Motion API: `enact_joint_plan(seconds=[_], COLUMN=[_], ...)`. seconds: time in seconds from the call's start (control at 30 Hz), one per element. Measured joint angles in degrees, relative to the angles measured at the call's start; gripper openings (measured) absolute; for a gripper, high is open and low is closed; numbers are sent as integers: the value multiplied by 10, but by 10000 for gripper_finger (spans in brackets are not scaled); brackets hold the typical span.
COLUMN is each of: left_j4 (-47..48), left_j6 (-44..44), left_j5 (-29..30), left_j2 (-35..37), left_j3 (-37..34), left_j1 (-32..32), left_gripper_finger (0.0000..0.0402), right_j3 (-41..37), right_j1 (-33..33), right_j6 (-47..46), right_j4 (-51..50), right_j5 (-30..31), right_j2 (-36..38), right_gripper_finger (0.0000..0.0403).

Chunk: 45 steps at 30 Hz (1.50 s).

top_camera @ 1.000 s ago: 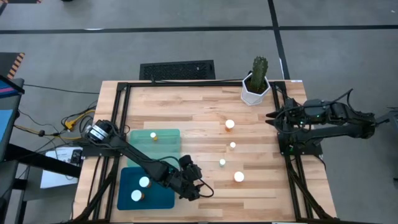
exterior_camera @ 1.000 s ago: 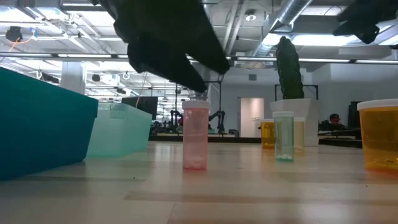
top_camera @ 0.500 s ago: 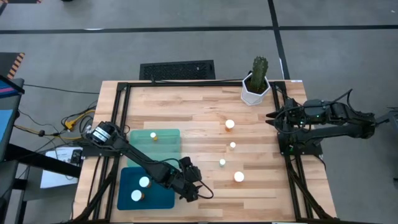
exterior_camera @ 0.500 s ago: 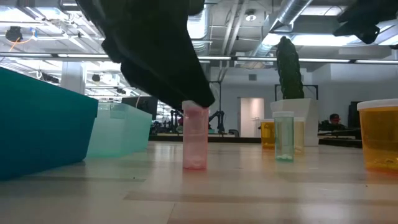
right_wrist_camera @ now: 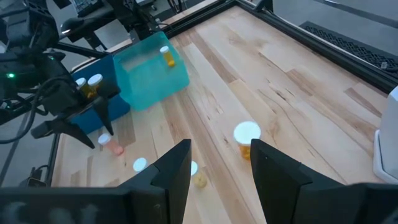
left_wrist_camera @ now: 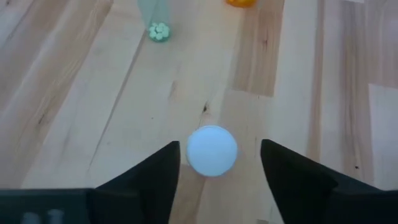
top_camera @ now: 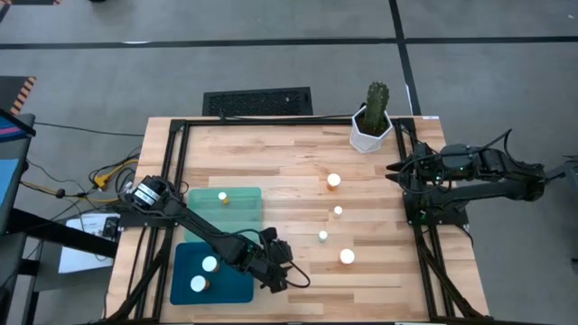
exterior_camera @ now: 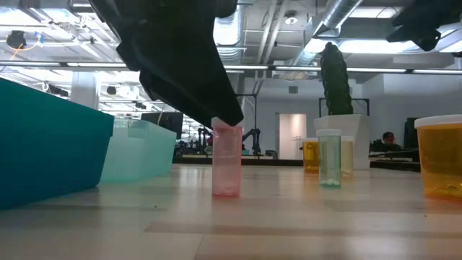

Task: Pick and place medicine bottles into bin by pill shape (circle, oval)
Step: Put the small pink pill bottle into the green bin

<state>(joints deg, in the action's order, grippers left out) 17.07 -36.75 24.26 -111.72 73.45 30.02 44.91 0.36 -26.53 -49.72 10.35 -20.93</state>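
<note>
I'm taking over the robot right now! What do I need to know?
Left gripper: open, fingers either side of the pink bottle's cap, beside the dark bin, not gripping yet.
Right gripper: open, empty, waiting at the table's right edge.
Done: one bottle in the light bin, two bottles in the dark bin.
Left: the pink bottle, plus four bottles standing on the table.
</note>
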Motion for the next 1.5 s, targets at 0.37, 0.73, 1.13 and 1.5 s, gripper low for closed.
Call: enact_joint_plan(seconds=[0.37,0.73,1.13,1.5], left_j4=[0,-5,-9,144], left_j6=[-23,-59,-122,-196], left_j5=[2,3,45,120], left_j2=[0,0,39,170], left_j3=[0,0,0,1], left_j1=[0,0,0,5], left_gripper_finger=[135,111,108,112], right_j3=[0,0,0,0], right_j1=[0,0,0,0], right_j6=[0,0,0,0], right_j4=[0,0,0,1], right_j5=[0,0,0,0], right_j2=[0,0,0,0], right_gripper_finger=[175,175,175,175])
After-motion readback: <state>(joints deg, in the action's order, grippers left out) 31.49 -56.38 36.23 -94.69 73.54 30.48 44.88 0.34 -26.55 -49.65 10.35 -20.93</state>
